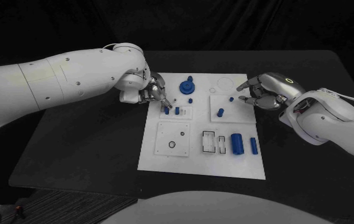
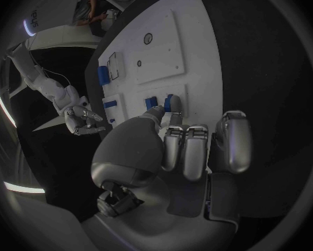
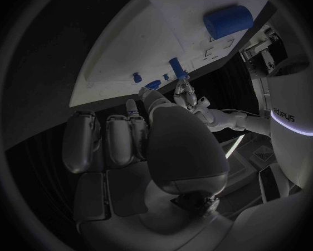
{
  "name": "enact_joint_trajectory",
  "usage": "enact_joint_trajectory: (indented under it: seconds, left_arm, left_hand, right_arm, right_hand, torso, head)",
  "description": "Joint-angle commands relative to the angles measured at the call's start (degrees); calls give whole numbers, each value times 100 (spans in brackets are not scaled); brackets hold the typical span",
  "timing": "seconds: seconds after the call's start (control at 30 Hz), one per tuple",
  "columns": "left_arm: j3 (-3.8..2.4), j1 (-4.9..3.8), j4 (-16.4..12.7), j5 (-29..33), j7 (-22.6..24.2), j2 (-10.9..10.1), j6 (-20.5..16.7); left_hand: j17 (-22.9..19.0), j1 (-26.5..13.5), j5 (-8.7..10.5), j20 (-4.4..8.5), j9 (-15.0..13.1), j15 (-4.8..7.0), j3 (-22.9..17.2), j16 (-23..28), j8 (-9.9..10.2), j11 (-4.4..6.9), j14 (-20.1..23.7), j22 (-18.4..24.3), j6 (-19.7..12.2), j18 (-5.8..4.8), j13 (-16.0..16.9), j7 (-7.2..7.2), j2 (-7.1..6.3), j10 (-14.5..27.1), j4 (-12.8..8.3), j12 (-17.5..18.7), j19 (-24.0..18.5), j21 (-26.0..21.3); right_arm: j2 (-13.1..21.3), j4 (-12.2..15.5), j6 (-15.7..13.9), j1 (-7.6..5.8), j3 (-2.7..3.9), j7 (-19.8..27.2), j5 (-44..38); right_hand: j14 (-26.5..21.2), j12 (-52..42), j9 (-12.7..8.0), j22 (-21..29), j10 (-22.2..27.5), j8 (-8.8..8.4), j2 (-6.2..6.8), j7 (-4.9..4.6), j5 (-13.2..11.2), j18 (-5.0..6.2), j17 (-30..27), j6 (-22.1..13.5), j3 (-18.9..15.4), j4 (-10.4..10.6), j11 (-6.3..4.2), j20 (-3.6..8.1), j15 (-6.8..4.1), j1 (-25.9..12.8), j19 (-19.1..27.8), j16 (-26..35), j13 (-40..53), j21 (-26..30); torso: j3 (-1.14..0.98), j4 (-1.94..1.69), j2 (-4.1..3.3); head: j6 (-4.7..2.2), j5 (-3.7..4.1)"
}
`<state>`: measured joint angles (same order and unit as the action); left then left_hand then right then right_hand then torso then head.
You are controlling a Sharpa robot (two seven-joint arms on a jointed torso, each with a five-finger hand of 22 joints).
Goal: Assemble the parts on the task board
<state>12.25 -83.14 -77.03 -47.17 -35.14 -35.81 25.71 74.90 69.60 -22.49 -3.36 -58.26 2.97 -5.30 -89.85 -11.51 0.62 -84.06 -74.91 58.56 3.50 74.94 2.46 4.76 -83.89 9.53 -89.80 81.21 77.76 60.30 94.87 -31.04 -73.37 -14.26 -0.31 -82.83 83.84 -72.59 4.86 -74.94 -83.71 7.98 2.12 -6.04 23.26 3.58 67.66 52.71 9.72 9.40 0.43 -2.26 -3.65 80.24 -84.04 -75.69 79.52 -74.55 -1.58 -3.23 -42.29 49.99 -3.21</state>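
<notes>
The white task board (image 1: 221,163) lies mid-table. My left hand (image 1: 152,92) reaches over its far-left part. In the left wrist view the thumb and a fingertip (image 2: 174,118) close round a blue peg (image 2: 169,102) standing in a small white block (image 1: 177,113), beside a second peg (image 1: 167,110). My right hand (image 1: 262,93) hovers at the board's right edge with thumb and forefinger apart and nothing between them, close to a small blue peg (image 1: 230,99). A blue gear-like piece (image 1: 188,87) sits at the board's far side.
A taller peg (image 1: 220,113) stands on a square plate. A large blue cylinder (image 1: 237,143) and a slimmer one (image 1: 253,146) lie near the right edge, beside a slotted holder (image 1: 214,142). A plain white plate (image 1: 173,138) occupies the left front.
</notes>
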Motion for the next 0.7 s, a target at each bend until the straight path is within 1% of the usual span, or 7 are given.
enact_joint_trajectory:
  seconds: [0.03, 0.13, 0.37, 0.5, 0.53, 0.63, 0.7]
  left_arm:
    - [4, 30, -12, 40, 2, 5, 102]
    - [4, 35, -20, 40, 7, -1, 88]
    - [4, 40, -86, 40, 25, -42, -45]
    - [4, 41, -197, 40, 72, -112, -282]
    - [4, 42, -239, 40, 81, -140, -370]
    - [4, 42, -389, 40, 96, -247, -650]
    - [4, 42, -482, 40, 90, -315, -809]
  left_hand:
    - [1510, 59, -53, 13, 10, 30, -97, -15, 31, 42, -594, -1072, 32, -19, 1506, -2, -8, -611, -37, -20, -30, -37]
    - [1510, 57, -66, 13, 12, 30, -127, -15, 36, 42, -594, -1073, 32, -20, 1506, 0, -19, -611, -48, -20, -29, -35]
    - [1510, 58, -155, 17, 38, 33, -499, -15, 77, 43, -594, -1073, 55, -20, 1506, -2, -156, -611, -223, -20, -31, -35]
    - [1510, 6, -100, 21, 32, 35, -946, -15, 90, 43, -594, -1068, 74, -16, 1506, 1, -274, -611, -405, -20, -40, -47]
    - [1510, -3, -129, 23, 24, 35, -1031, -15, 87, 43, -594, -1069, 77, -16, 1506, 3, -297, -611, -444, -20, -40, -46]
    - [1510, -181, -239, 22, -58, 34, -1565, -15, 39, 42, -594, -1054, 82, -6, 1506, 13, -436, -611, -658, -20, -68, -90]
    - [1510, -229, -264, 21, -84, 35, -1683, -15, 24, 41, -594, -1052, 77, -5, 1506, 15, -467, -611, -713, -20, -72, -97]
  right_arm:
    - [-1, 2, -24, 14, 3, -101, -30]
    - [-3, -1, -23, 14, 3, -104, -30]
    - [-12, -5, -17, 14, 3, -113, -30]
    - [-11, -8, -8, 14, 3, -124, -30]
    - [-9, -9, -6, 14, 3, -128, -30]
    - [-5, -10, 1, 14, 3, -138, -30]
    - [-1, -10, 4, 14, 3, -145, -30]
  right_hand:
    - [260, 18, -8, -1085, -57, -31, -12, -9, 33, -38, -15, 51, 38, 2, 23, -46, 22, 69, -109, -6, -915, -9]
    - [260, 18, -8, -1085, -57, -31, -12, -9, 33, -38, -15, 51, 38, 2, 23, -46, 22, 69, -109, -6, -915, -9]
    - [259, 25, -9, -1085, -53, -30, -14, -10, 36, -38, -16, 56, 48, -3, 26, -47, 23, 73, -108, -5, -923, -8]
    - [259, 25, -9, -1085, -53, -30, -14, -10, 36, -38, -16, 56, 48, -3, 26, -47, 23, 73, -108, -5, -923, -8]
    - [259, 25, -9, -1085, -53, -30, -14, -10, 36, -38, -16, 56, 48, -3, 26, -47, 23, 73, -108, -5, -923, -8]
    - [259, 29, -9, -1083, -51, -30, -18, -11, 39, -37, -16, 59, 58, -7, 27, -47, 24, 77, -106, -6, -926, -4]
    - [259, 29, -9, -1083, -51, -30, -18, -11, 39, -37, -16, 59, 58, -7, 27, -47, 24, 77, -106, -6, -926, -4]
  torso:
    - [-2, -5, 1]
    - [-1, -6, -1]
    - [-2, 0, -1]
    - [-3, -6, -2]
    - [-2, -7, -4]
    - [-3, -5, -3]
    - [-4, -2, -2]
  head:
    - [1, 1]
    - [1, -2]
    - [1, 3]
    - [1, 7]
    - [1, 7]
    - [1, 9]
    - [1, 9]
